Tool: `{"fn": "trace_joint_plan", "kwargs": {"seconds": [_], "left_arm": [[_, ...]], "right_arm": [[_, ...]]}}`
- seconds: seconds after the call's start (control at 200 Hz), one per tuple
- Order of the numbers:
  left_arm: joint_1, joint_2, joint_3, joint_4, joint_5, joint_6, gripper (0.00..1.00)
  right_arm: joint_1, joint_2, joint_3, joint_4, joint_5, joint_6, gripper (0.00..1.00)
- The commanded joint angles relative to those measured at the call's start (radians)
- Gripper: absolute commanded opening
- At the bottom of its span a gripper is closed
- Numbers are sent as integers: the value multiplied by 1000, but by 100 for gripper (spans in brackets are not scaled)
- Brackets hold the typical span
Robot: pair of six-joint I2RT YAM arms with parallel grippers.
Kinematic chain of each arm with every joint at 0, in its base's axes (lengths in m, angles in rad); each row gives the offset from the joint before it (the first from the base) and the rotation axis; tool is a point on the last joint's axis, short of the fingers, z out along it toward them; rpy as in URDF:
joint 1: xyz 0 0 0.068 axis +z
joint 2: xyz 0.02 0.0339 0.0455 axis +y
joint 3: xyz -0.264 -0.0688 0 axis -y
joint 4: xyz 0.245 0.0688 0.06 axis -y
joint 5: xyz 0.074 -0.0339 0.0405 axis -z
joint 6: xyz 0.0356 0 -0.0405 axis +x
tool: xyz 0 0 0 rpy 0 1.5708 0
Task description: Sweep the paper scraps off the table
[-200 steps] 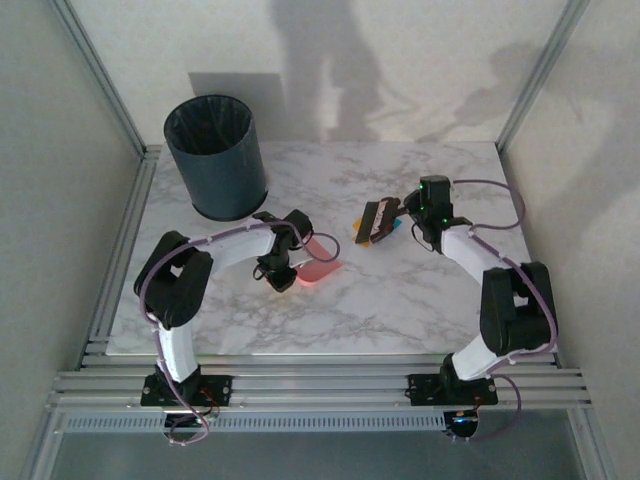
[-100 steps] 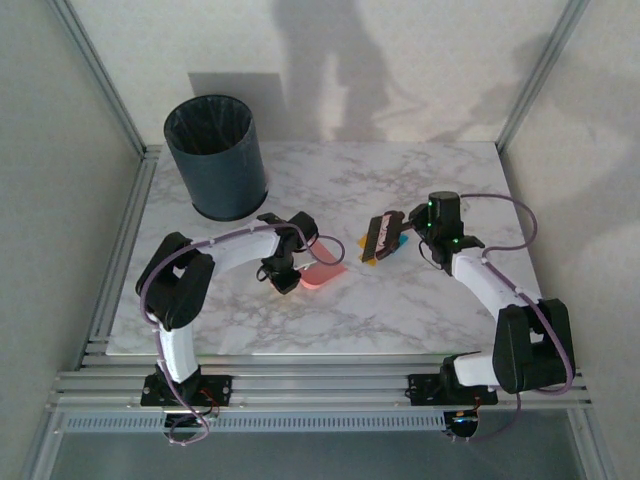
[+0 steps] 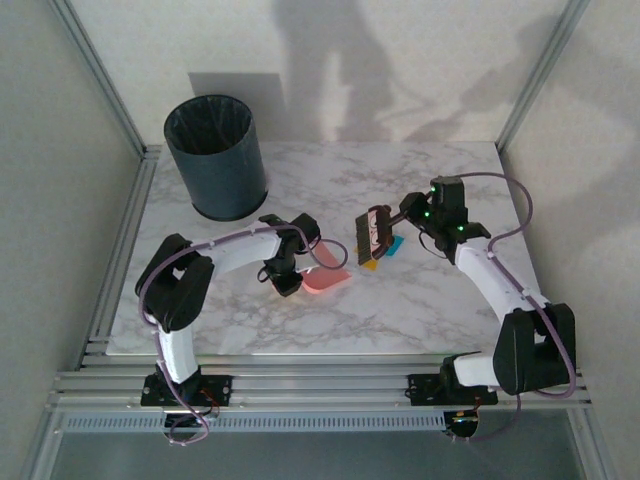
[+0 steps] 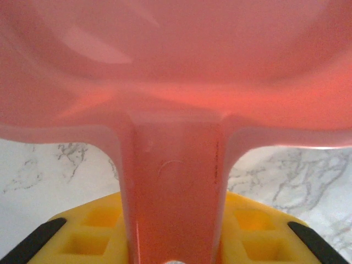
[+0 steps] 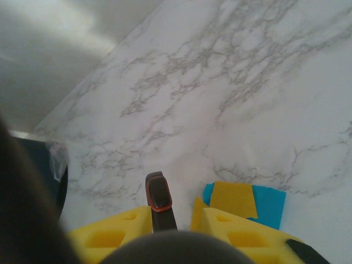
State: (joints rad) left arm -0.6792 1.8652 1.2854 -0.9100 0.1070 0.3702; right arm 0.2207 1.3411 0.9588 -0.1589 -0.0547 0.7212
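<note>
Over the table [image 3: 400,300], left end effector [image 3: 293,272] tight on one dustpan [image 3: 328,279], right end effector [image 3: 399,218] tight on one brush [image 3: 376,232].

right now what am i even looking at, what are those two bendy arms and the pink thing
These are two robot arms bolted to the near edge of a marble-patterned table. The wide picture looks down from above and behind them; the other two come from cameras on each wrist. The left pincer is shut on the handle of a pink dustpan, seen close up in the left wrist view. The right pincer is shut on a small dark brush. Beside the brush lie yellow and teal paper scraps. A dark bin stands at the far left.
</note>
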Motion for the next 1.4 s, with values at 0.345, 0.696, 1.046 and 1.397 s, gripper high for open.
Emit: {"fn": "trace_joint_plan", "kwargs": {"seconds": [0.345, 0.696, 1.046, 1.397], "left_arm": [[-23, 6, 74, -109, 36, 78, 0], [-42, 62, 157, -152, 21, 93, 0], [-68, 106, 186, -146, -70, 90, 0], [-86, 122, 192, -148, -43, 90, 0]], "right_arm": [[7, -102, 143, -173, 194, -335, 0], [15, -38, 226, -274, 459, -491, 0], [70, 69, 270, -229, 599, -536, 0], [110, 123, 258, -210, 572, -502, 0]]}}
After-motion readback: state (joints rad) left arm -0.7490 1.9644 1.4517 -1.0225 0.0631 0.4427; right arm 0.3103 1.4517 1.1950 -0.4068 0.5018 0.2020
